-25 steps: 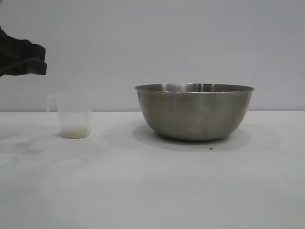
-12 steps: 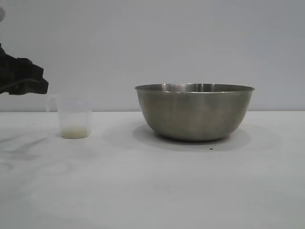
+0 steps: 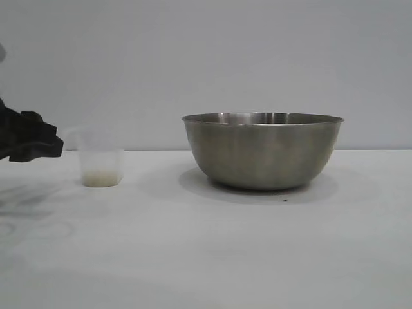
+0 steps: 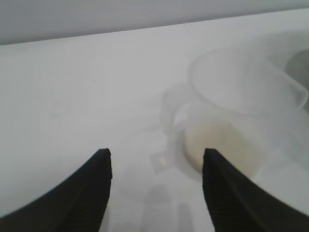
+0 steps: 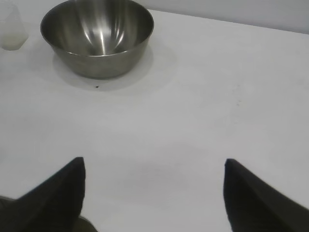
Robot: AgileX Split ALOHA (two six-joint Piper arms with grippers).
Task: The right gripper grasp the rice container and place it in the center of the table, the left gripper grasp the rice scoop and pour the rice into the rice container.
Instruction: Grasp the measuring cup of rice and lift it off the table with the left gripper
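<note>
My left hand [image 4: 155, 157], fingers apart and empty, sits level with the cup [image 3: 101, 159], lined up for its handle. My right hand [image 5: 153, 166] waits open, well back from the bowl [image 3: 262, 150] on the tabletop [image 3: 206, 251].

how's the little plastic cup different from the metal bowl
The cup is small, see-through whitish plastic; the bowl is far bigger, shiny steel. The cup is narrow with straight walls and a handle; the bowl is wide, rounded, with no handle. The cup holds rice at its bottom; the bowl looks empty. Both stand upright on the table.
</note>
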